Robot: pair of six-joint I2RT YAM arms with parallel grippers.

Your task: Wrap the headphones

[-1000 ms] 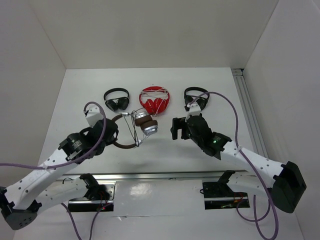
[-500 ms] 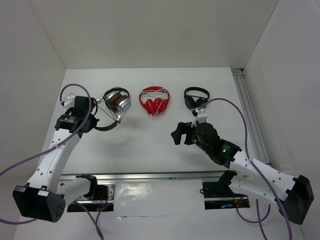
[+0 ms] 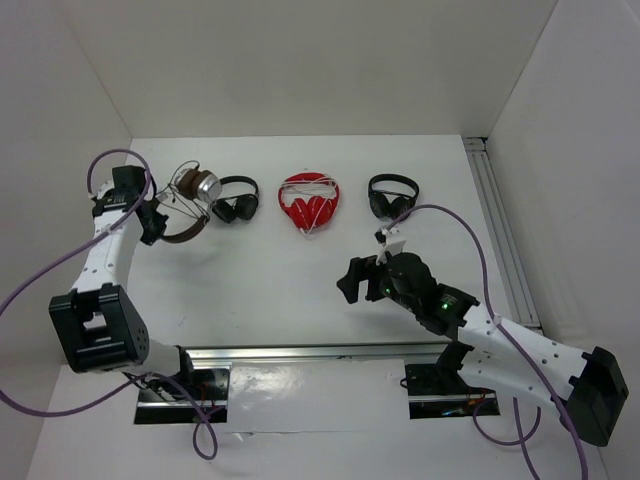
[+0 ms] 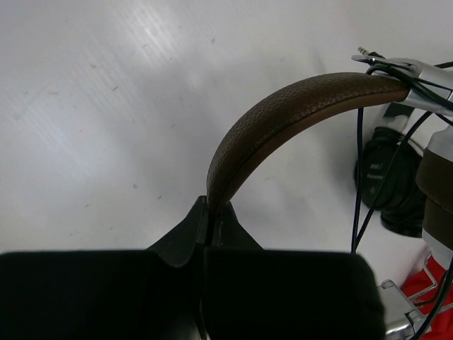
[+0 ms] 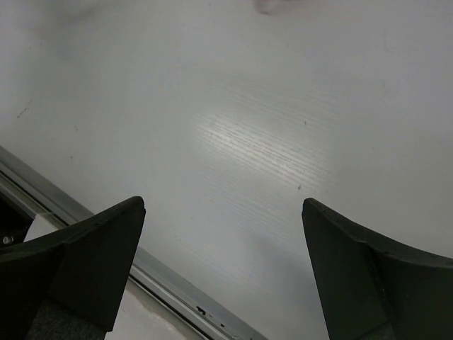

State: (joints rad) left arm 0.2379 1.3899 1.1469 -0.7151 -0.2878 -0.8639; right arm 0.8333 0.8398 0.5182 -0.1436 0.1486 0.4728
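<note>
Apparent set-down step: left claw (image 4: 209,212) pinches the headphones (image 4: 297,106) by the headband; next, lower and release; right claw (image 5: 223,241) gapes empty.

headphones (image 3: 205,187) | dark brown grained headband, silver cups, brown pad, thin dark cable | cable strands ran loose between band and cups, plug tip at band's far end | headband pinched between left fingers (image 4: 185,237) | upper left of top view

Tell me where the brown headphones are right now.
Top view: the headphones are far left, headband clamped in the left pincer, just left of a black pair.
</note>
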